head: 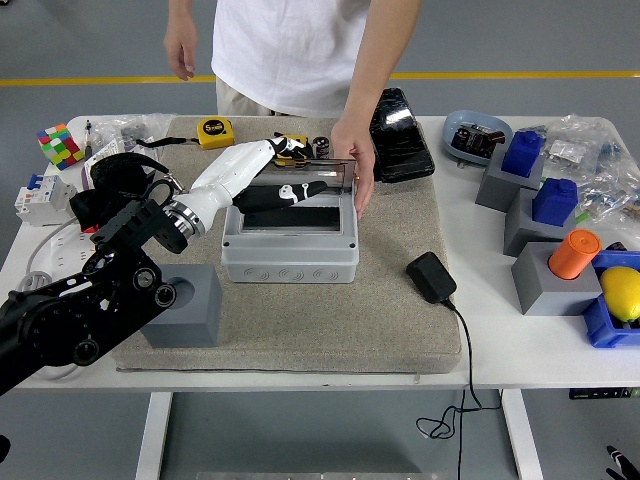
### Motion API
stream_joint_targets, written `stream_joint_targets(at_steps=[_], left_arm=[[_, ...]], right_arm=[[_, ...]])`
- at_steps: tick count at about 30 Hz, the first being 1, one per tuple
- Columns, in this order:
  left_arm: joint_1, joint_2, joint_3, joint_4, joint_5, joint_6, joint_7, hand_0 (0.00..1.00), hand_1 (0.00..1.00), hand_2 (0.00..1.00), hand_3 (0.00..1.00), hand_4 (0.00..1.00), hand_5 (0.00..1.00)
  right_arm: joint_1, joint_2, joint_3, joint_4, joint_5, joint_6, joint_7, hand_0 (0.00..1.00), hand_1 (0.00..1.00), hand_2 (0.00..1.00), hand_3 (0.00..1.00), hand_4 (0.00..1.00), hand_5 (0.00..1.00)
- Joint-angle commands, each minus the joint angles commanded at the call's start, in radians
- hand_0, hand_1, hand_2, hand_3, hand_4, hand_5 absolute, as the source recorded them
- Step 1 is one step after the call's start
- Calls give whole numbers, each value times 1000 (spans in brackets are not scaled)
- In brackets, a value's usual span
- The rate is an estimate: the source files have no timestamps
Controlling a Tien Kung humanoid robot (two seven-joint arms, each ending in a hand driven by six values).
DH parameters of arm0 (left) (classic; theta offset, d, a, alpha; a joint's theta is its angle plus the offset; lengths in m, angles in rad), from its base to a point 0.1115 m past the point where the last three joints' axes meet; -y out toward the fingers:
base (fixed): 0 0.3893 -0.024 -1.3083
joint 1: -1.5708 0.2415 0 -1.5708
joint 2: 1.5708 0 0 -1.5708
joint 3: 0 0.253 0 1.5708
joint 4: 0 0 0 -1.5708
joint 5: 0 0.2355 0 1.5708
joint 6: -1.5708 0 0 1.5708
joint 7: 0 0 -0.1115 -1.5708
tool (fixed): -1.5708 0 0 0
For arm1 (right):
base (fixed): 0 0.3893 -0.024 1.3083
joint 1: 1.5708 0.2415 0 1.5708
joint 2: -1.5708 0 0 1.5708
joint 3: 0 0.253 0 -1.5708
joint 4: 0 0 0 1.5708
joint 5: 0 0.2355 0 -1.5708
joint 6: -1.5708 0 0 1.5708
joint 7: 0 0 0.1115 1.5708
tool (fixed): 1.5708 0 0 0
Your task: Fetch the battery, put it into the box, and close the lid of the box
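The grey box (290, 255) stands on the tan mat, its clear lid (305, 175) tilted up. A person at the far side holds the lid's right edge with one hand (355, 165). My left arm reaches in from the left with its white forearm over the box's back left corner. My left hand (290, 149) is at the raised lid, one black finger in front of it and the others at its top edge. A small dark cylinder, likely the battery (320, 146), lies on the mat just right of my hand. I cannot tell whether the hand touches it.
A yellow tape measure (213, 128) and a black pouch (400, 135) lie on the mat's far side. A black adapter (430, 277) lies right of the box and a grey block (185, 305) front left. Grey and blue blocks, an orange cylinder (573, 253) and a lemon (622, 292) stand at right.
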Motion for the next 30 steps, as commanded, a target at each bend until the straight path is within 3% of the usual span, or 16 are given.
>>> stream_joint_targets(at_steps=[6, 15, 23, 27, 30], left_arm=[[65, 44, 1, -79, -9, -4, 18, 642, 725, 710, 743, 998, 998], [162, 75, -38, -134, -24, -6, 18, 605, 712, 702, 739, 998, 998], [236, 66, -147, -182, -18, 0, -3, 597, 702, 697, 737, 998, 998], [278, 47, -224, -175, -55, 30, -59, 591, 701, 698, 735, 998, 998], [312, 24, -288, -142, -128, 71, -136, 591, 701, 698, 735, 998, 998]], right_arm=[[2, -3, 6, 0, -8, 3, -2, 624, 643, 641, 547, 920, 476], [1, -5, 6, 0, -15, 6, -4, 624, 643, 641, 546, 920, 476], [0, -5, 5, 0, -16, 7, -5, 624, 643, 641, 546, 921, 475], [-1, -5, 14, 0, -19, 8, -6, 624, 643, 641, 546, 920, 475], [0, -7, 22, 0, -25, 8, -7, 624, 643, 641, 546, 920, 475]])
